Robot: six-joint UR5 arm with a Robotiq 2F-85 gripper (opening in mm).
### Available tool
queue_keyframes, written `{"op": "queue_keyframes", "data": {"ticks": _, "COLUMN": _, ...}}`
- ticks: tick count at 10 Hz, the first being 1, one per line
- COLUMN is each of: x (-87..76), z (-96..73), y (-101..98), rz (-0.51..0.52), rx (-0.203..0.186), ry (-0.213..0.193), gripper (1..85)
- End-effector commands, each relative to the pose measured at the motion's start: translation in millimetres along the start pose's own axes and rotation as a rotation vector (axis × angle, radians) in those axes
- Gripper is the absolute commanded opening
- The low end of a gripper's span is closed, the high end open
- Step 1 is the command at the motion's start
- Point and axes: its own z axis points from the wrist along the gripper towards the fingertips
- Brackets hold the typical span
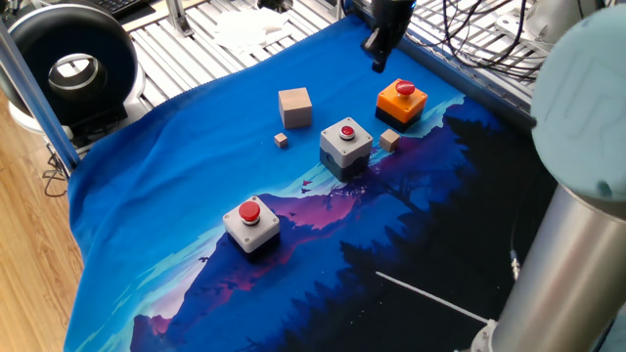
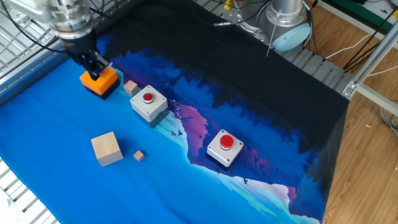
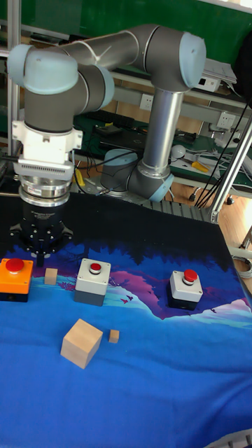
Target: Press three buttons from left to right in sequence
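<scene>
Three buttons stand in a diagonal row on the blue cloth. They are an orange box with a red cap (image 1: 402,101) (image 3: 15,278), a grey one in the middle (image 1: 346,142) (image 2: 148,102) (image 3: 93,278), and a grey one at the other end (image 1: 251,223) (image 2: 224,147) (image 3: 185,288). My gripper (image 1: 377,61) (image 2: 93,63) (image 3: 39,259) hangs in the air just beside the orange box, off its cap. Its fingertips meet in a single point, holding nothing. In the other fixed view it hides the red cap of the orange box (image 2: 101,81).
A tan wooden cube (image 1: 295,107) (image 2: 106,148) (image 3: 82,342) lies beside the row, with a tiny cube (image 1: 282,140) (image 2: 138,155) near it. Another small cube (image 1: 390,139) (image 2: 131,88) sits between the orange and middle boxes. Metal slats (image 1: 186,49) border the cloth.
</scene>
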Motion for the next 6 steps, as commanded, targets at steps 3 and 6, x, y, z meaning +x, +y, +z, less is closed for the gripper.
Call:
{"op": "queue_keyframes", "data": {"ticks": 3, "x": 12.7, "z": 3.2, "y": -7.6, "rz": -0.22, "rx": 0.064, "ry": 0.047, "gripper": 1.0}}
{"op": "queue_keyframes", "data": {"ticks": 6, "x": 27.0, "z": 1.5, "y": -16.3, "rz": -0.392, "rx": 0.082, "ry": 0.113, "gripper": 1.0}}
